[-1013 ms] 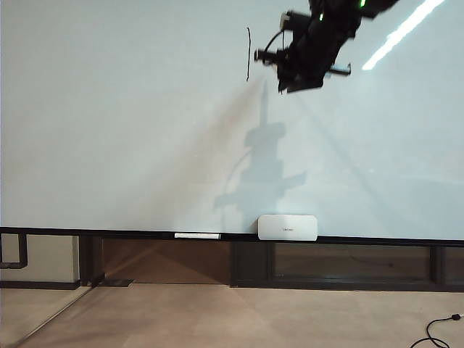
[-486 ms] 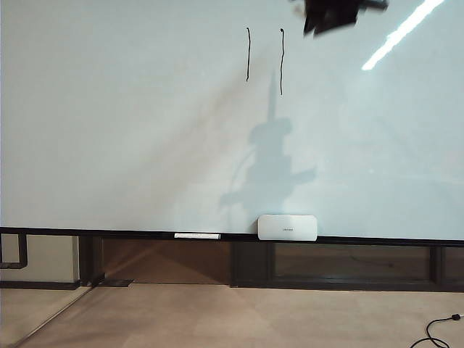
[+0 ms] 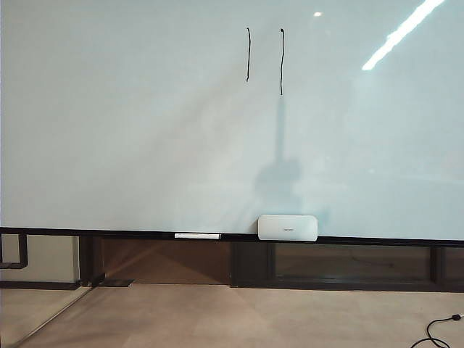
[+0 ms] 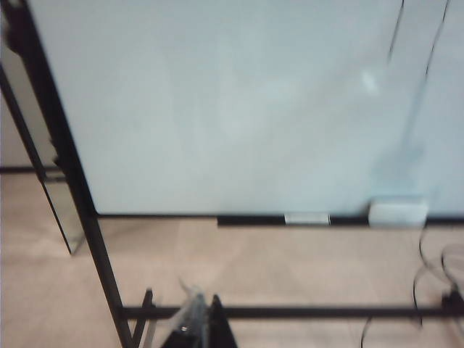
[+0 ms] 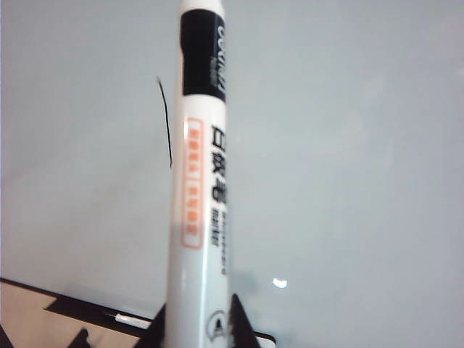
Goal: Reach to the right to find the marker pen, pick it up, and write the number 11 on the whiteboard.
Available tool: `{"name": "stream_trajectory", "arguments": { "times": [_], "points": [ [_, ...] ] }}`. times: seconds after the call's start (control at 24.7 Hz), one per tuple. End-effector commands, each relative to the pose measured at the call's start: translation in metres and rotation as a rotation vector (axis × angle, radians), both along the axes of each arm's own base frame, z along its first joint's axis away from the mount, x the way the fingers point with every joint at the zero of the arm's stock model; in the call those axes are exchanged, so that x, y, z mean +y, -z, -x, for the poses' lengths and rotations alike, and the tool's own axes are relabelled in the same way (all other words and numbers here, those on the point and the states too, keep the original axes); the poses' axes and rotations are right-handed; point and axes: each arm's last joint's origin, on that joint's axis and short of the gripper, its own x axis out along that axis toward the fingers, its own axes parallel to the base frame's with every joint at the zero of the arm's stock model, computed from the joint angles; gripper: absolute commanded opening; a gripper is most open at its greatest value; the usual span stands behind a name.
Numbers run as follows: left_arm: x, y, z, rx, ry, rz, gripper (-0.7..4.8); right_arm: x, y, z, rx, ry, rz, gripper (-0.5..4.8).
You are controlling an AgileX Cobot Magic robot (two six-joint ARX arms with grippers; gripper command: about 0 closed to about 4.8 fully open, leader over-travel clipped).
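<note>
**Number 11 on the board; marker clamped in the right gripper**

The whiteboard (image 3: 145,130) fills most of the exterior view. Near its upper edge, right of centre, the number 11 (image 3: 264,58) stands as two thin black near-vertical strokes side by side. The right stroke is longer and has a dot at its top. No arm shows in the exterior view; only a faint shadow lies on the board below the strokes.

On the dark ledge (image 3: 109,233) along the lower edge of the board, a slim white pen (image 3: 197,235) lies flat. A white rounded eraser box (image 3: 288,227) stands near it, to its right in the exterior view.

Right gripper (image 5: 197,322): its two dark fingers are clamped on the lower barrel of the marker pen (image 5: 199,181). The pen is a white barrel with a black band and printed lettering. It runs lengthwise up the right wrist view, in front of the board. One black stroke shows just beside the barrel.

Left gripper (image 4: 201,326): only its dark tips show, at the edge of the blurred left wrist view, close together. They meet. This gripper is well back from the board, above a tan floor (image 4: 254,261) and a black frame bar (image 4: 290,312).
</note>
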Motion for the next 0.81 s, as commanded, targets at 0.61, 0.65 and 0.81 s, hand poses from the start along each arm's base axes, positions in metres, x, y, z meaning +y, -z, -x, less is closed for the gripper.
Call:
{"name": "stream_trajectory", "arguments": {
  "times": [0.61, 0.65, 0.81],
  "points": [
    [0.009, 0.017, 0.032, 0.013, -0.120, -0.033, -0.05, -0.061, 0.054, 0.168, -0.103, 0.007, -0.057, -0.05],
    [0.009, 0.017, 0.032, 0.013, -0.100, -0.031, -0.05, -0.063, 0.061, 0.174, -0.090, 0.006, -0.067, -0.05],
    [0.006, 0.016, 0.026, -0.038, -0.052, -0.030, -0.05, -0.070, 0.084, 0.192, -0.075, 0.017, -0.067, -0.05]
  ]
}}
